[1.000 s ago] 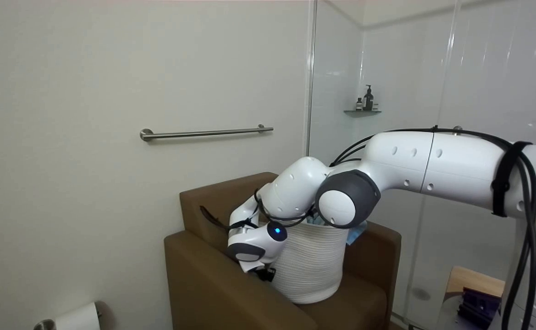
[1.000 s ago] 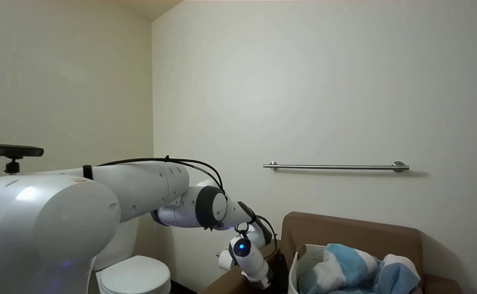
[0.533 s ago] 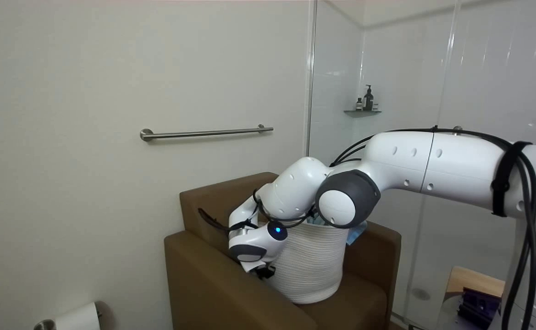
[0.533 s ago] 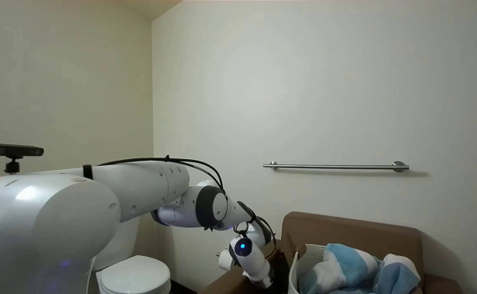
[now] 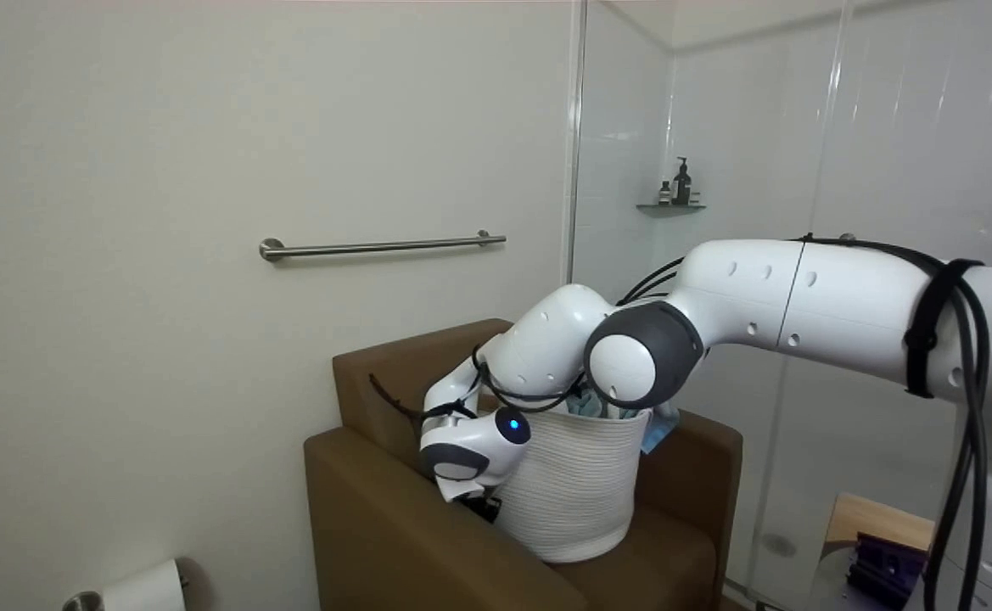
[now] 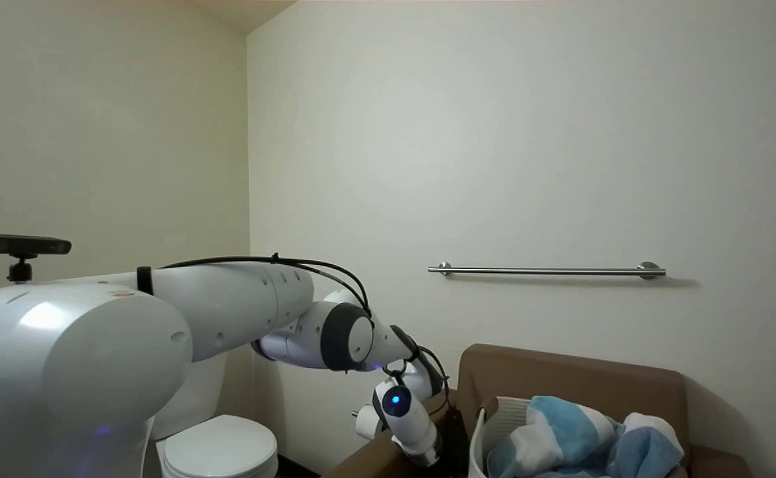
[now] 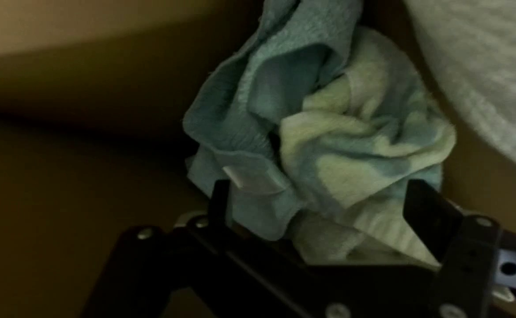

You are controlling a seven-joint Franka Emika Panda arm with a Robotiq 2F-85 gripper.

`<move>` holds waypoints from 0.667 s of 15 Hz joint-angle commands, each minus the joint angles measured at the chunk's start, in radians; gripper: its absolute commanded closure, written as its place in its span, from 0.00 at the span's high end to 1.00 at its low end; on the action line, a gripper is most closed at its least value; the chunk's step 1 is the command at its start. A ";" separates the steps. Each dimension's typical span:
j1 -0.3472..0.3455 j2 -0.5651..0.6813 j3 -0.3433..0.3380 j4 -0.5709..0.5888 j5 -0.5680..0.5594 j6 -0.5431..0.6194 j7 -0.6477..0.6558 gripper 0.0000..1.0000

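In the wrist view my gripper (image 7: 318, 183) stands open, its two black fingers wide apart. Ahead of it, and partly between the fingers in the picture, lies a crumpled blue-grey cloth (image 7: 227, 115) with a pale tag (image 7: 255, 179). Against it is a cream-and-blue patterned cloth (image 7: 350, 172); whether the two are one piece I cannot tell. No grip on the cloth shows, and whether the fingertips touch it is unclear. In an exterior view the gripper (image 5: 483, 507) points down between the brown armchair's armrest (image 5: 411, 509) and a white woven basket (image 5: 576, 484).
The basket holds blue-and-white towels (image 6: 570, 431), with one blue end (image 5: 659, 431) hanging over its rim. The chair back (image 6: 573, 372) rises behind. A metal bar (image 6: 553, 271) runs along the wall. A toilet (image 6: 220, 446) and toilet roll (image 5: 146, 588) are nearby.
The arm's elbow and forearm have risen slightly. In an exterior view the gripper has shifted a little to the left, away from the basket. Basket and towels have stayed put.
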 commanded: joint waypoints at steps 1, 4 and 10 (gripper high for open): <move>-0.155 -0.042 0.189 0.001 -0.026 -0.051 -0.032 1.00; -0.262 -0.023 0.321 0.062 -0.043 -0.036 0.003 1.00; -0.363 -0.015 0.495 0.052 -0.028 -0.064 0.134 1.00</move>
